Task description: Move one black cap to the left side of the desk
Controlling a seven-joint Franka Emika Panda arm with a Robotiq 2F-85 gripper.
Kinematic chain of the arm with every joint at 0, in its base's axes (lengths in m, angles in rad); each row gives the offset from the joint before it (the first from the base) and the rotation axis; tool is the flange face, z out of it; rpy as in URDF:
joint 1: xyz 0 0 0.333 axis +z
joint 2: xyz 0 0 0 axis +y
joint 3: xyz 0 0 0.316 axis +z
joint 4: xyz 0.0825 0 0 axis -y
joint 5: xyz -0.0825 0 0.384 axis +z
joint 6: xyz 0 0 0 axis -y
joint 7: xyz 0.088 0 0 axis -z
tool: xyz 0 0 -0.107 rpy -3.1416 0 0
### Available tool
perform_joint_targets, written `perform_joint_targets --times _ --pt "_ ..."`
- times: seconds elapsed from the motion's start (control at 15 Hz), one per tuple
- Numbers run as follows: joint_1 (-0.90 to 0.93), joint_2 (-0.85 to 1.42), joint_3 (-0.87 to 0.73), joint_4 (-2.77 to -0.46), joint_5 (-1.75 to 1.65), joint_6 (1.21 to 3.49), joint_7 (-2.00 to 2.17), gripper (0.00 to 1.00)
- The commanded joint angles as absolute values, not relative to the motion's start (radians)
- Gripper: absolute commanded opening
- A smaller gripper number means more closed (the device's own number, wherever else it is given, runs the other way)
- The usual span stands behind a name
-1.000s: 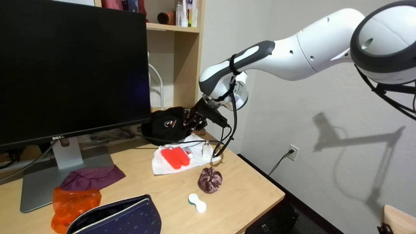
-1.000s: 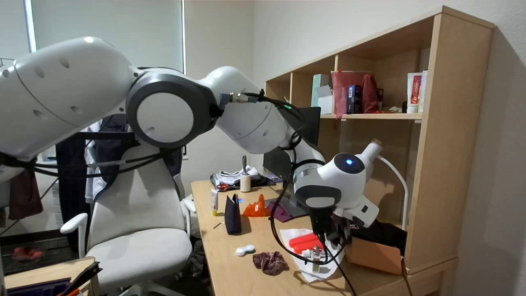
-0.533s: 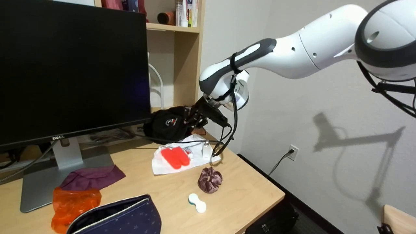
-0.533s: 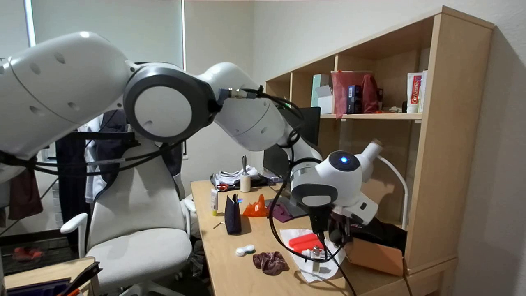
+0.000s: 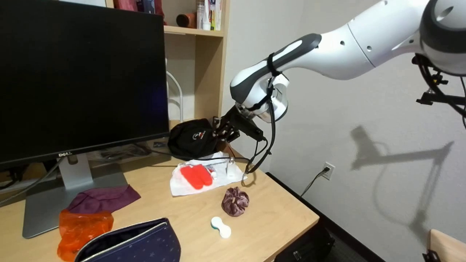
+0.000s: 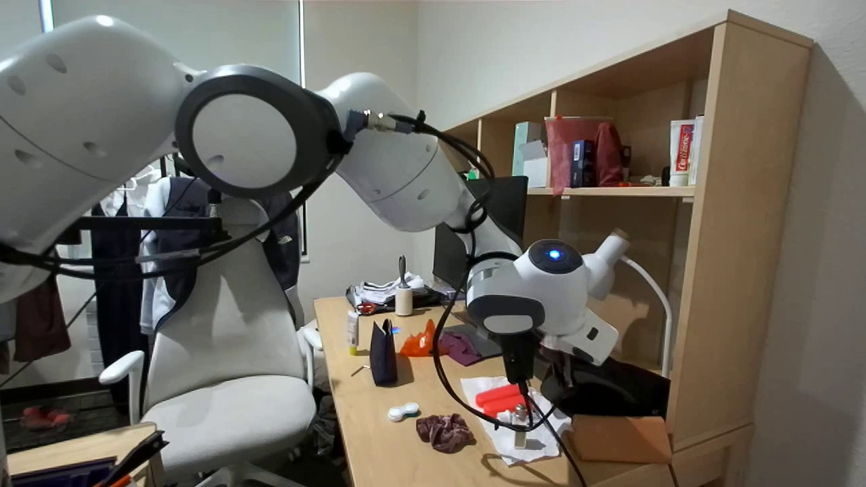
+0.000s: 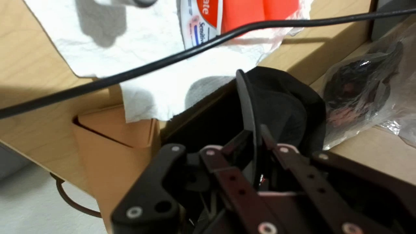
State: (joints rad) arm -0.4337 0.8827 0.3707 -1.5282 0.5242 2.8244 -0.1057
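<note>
The black cap (image 5: 189, 142) with its red-and-white emblem is at the back corner of the desk (image 5: 273, 222), beside the monitor; in an exterior view it is a dark mass (image 6: 619, 389) above a brown box. My gripper (image 5: 218, 131) is at the cap's right edge. In the wrist view the fingers (image 7: 257, 131) are closed on the cap's thin brim, with the crown (image 7: 282, 107) beyond and a bit of the emblem between the fingers. Whether the cap's underside touches the box or desk is hidden. I cannot make out a second cap.
The brown box (image 6: 619, 438) stands under the cap. The monitor (image 5: 83, 83) and shelf unit (image 6: 751, 230) are close by. A white tissue (image 5: 182, 185) bears red objects and a small bottle (image 5: 231, 168). A scrunchie (image 5: 235, 201), lens case (image 5: 221, 227) and blue pouch (image 5: 142, 243) lie forward.
My gripper and arm have moved right in an exterior view, and the cap has shifted the same way with the gripper. The upper arm has risen. More of the brown box's face shows.
</note>
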Motion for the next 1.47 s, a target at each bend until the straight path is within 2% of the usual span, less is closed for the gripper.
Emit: perform_joint_targets --times 0.0,0.8,1.2,1.4 --pt "-0.5 0.742 0.423 -1.726 0.577 2.886 -0.189 0.08" --pt "-0.513 0.388 0.451 -1.963 0.545 2.845 -0.301 0.08" --pt "-0.532 0.091 0.491 -2.223 0.588 2.871 -0.302 0.08" --pt "-0.521 -0.059 0.504 -2.34 0.628 2.816 -0.328 0.08"
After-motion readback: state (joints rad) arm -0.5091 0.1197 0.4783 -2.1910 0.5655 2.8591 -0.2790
